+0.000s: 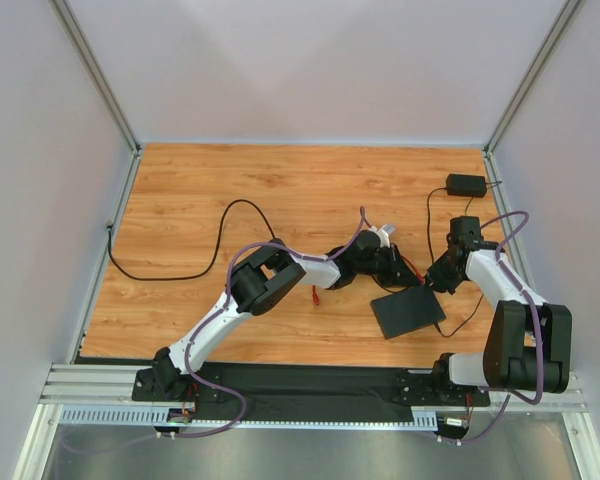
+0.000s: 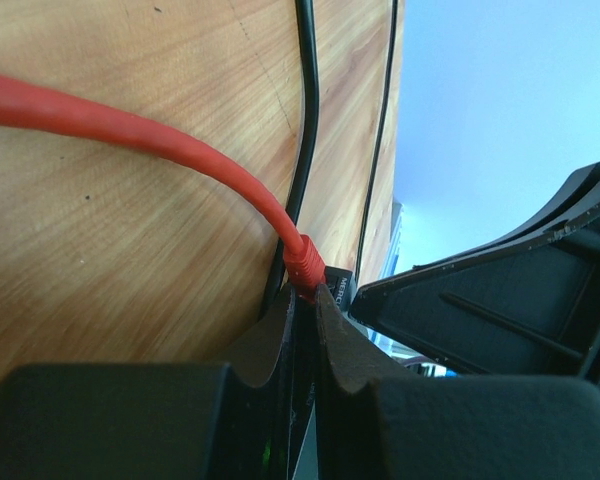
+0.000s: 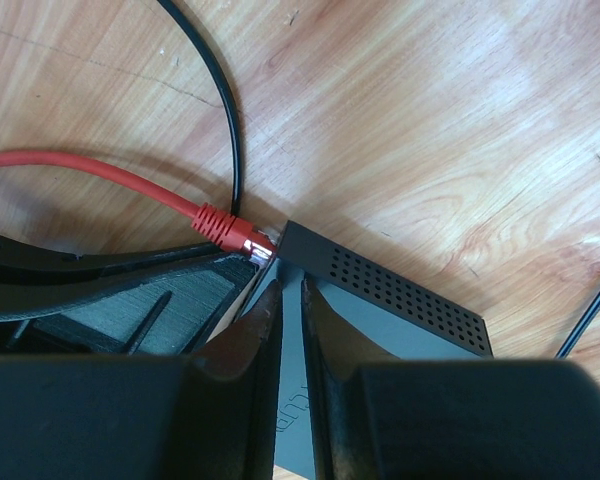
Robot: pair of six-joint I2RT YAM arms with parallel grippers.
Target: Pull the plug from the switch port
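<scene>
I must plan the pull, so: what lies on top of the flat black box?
Nothing rests on the flat black box; its top looks bare. The right gripper hangs over one corner, hiding a bit; contact cannot be told.

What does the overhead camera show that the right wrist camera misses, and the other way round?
Only overhead: the left arm and right arm whole, the adapter brick, the black cable's loop at left. Only right wrist: vent holes. Both: the flat black box, the red cable, the wooden table.
</scene>
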